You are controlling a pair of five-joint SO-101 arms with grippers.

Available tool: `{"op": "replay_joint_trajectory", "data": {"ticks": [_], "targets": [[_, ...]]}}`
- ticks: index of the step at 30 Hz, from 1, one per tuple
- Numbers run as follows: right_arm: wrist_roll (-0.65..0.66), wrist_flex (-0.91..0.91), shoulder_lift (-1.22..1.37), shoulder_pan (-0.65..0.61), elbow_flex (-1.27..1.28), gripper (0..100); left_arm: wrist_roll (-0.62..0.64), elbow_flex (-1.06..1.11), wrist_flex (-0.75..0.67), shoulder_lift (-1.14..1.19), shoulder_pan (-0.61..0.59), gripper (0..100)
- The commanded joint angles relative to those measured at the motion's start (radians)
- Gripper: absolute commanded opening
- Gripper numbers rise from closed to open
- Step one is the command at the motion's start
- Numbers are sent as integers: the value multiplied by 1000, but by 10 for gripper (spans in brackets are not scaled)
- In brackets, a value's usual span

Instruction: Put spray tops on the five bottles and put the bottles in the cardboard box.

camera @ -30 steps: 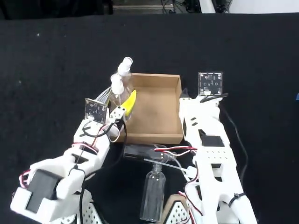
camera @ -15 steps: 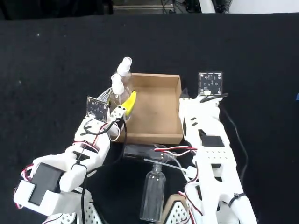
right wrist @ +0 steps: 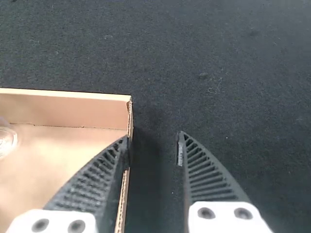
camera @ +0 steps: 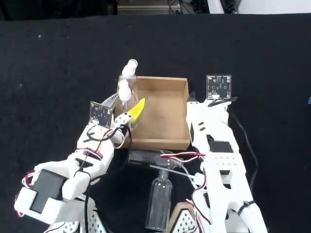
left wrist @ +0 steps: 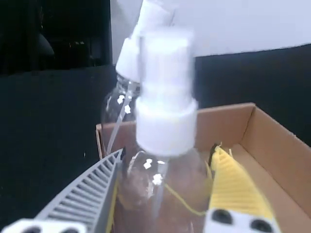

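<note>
The table (camera: pixel 53 53) is covered in black cloth, flecked with lint. Beyond its far edge is a pale wall (left wrist: pixel 252 22) and a dark strip with some cables.

The box (camera: pixel 165 114) sits open in the middle, plain brown cardboard. My left gripper (camera: pixel 124 103) is open around a bottle (left wrist: pixel 165 187) at the box's left wall, its grey and yellow fingers on either side of the body. The bottle is clear plastic, upright, with a white spray top (left wrist: pixel 165 116) on its neck. A second bottle (camera: pixel 129 69), also clear with a white top, stands just behind the first by the box's far left corner; I cannot tell whether it is inside the box or outside.

My right gripper (right wrist: pixel 153 141) holds nothing, jaws parted, at the box's far right corner, one finger by the wall, the other over the cloth.

A third bottle (camera: pixel 159 204), clear and topless, lies between my arm bases, neck towards the box.
</note>
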Motion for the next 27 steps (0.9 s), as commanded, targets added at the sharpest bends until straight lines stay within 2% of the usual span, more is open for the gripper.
{"op": "replay_joint_trajectory", "data": {"ticks": [1,11,16,18,23,27], "targets": [[2,-29,4,-9,-10,141,-6,16,-25,-15,-7,276],[2,-29,4,-9,-10,141,-6,16,-32,-25,-5,277],[2,-29,4,-9,-10,141,-3,48,-20,-170,-4,274],[2,-29,4,-9,-10,141,-5,68,61,-252,2,273],[2,-31,4,-9,-10,141,3,70,457,-474,2,273],[2,-31,4,-9,-10,141,46,70,681,-674,4,273]]}}
